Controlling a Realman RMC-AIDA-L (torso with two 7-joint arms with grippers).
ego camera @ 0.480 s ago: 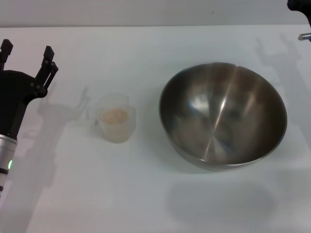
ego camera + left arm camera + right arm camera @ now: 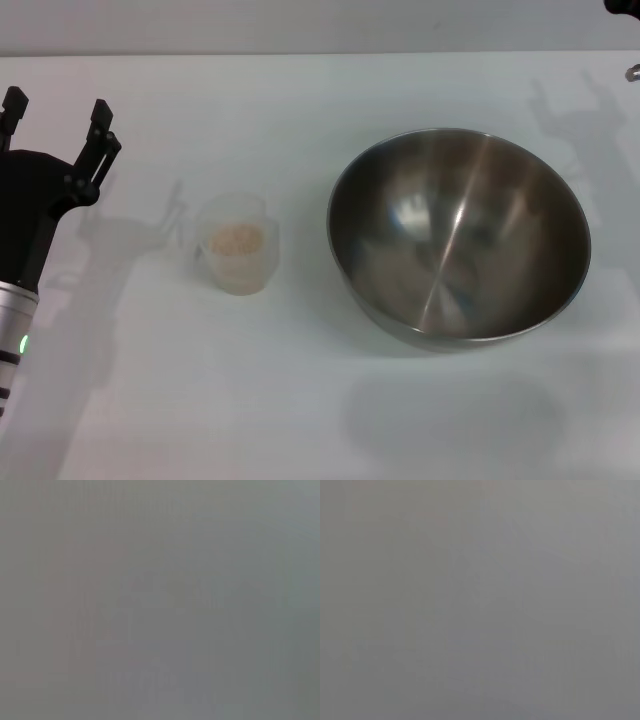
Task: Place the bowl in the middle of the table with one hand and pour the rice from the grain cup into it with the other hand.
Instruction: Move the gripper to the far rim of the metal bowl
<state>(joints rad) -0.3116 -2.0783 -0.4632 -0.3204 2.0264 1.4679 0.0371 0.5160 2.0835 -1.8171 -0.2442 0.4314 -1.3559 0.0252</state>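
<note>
- table [image 2: 300, 400]: plain white flat top, matte, fills the head view; soft grey shadows fall across it.
- bowl [image 2: 459, 236]: large round stainless-steel mixing bowl, brushed shiny inside with bright streaks, thin rim, nothing in it. it stands upright on the table, right of centre, well apart from both grippers.
- grain cup [image 2: 234, 244]: small translucent clear plastic measuring cup, slightly tapered, with a side handle turned toward the left. it stands upright on the table, left of the bowl with a gap between them.
- rice [image 2: 236, 239]: whitish-beige small grains in a loose heap inside the grain cup.
- left gripper [image 2: 55, 107]: black, two fingers with blocky tips, on a black body that runs into a silver cylindrical arm at the left edge. jaws spread wide apart, nothing between them; it is to the left of the grain cup, not touching it.
- right gripper [image 2: 625, 8]: only a dark scrap shows at the far right corner; jaws cannot be told.
- both wrist views: even grey blur, nothing can be made out.
</note>
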